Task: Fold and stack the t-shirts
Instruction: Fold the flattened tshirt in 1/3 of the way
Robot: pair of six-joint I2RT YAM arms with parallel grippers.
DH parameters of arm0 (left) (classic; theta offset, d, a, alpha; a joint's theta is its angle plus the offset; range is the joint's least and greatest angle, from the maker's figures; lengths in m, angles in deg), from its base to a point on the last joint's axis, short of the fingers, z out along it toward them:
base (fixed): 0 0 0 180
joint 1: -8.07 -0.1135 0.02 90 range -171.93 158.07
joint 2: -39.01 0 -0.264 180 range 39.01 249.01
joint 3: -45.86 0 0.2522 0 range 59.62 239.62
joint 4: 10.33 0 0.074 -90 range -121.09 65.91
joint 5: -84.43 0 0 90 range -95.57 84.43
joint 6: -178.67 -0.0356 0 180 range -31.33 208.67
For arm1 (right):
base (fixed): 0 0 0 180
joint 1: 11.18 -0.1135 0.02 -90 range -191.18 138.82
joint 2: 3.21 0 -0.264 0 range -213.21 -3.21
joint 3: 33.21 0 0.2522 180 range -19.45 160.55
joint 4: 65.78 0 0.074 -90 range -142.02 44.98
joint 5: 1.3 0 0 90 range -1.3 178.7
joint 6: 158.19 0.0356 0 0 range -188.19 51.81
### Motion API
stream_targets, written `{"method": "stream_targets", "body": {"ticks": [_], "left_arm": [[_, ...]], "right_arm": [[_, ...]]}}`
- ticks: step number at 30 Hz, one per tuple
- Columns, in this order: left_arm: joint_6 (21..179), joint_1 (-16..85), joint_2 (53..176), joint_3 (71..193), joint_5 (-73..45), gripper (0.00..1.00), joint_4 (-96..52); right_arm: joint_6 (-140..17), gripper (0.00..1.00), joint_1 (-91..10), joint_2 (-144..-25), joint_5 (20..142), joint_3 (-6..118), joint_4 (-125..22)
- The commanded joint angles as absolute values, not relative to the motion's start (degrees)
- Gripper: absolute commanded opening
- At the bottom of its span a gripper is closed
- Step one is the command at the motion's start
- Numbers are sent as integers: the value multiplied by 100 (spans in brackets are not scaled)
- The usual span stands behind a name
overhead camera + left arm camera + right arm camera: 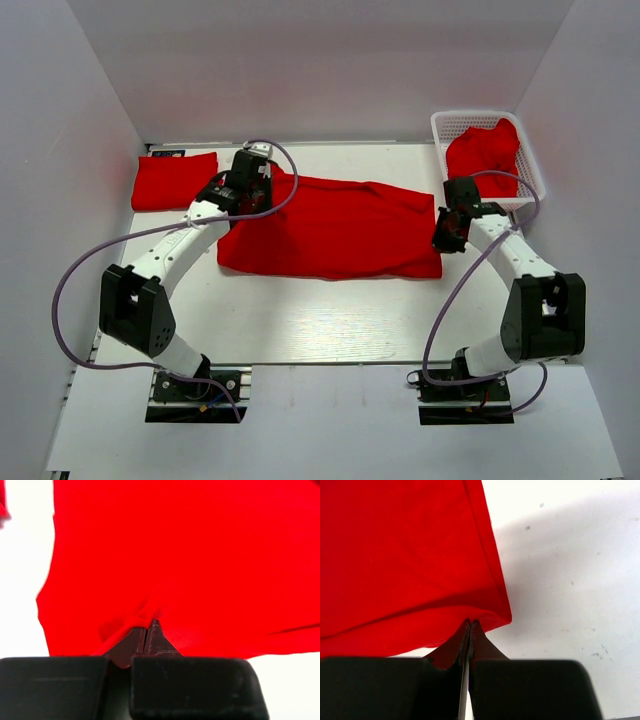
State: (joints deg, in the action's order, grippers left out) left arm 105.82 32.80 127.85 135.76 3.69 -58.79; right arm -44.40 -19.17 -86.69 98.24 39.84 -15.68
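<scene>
Your left gripper [148, 629] and right gripper [470, 629] each pinch an edge of the spread t-shirt [340, 230] stretched between them. Left of the left one lies a folded t-shirt [175, 181]. Beyond the right one, a crumpled t-shirt [484, 152] fills the basket [476, 118].

One spread t-shirt [330, 228] lies across the middle of the surface [330, 320]. A folded t-shirt [175, 180] sits at upper left, apart from it. At upper right, near the spread t-shirt's right end, a basket [470, 120] holds a bunched t-shirt [485, 150].
</scene>
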Motion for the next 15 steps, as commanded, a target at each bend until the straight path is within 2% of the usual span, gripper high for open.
{"method": "stream_targets", "body": {"ticks": [1,15], "left_arm": [[10203,3146,12699,13697,611,0,-5249],[9834,2723,13436,13802,419,0,-4264]], "right_arm": [[-4534,0,-1892,-8872,10003,4348,-1607],[-4586,0,-1848,-9751,10504,5262,-1458]]}}
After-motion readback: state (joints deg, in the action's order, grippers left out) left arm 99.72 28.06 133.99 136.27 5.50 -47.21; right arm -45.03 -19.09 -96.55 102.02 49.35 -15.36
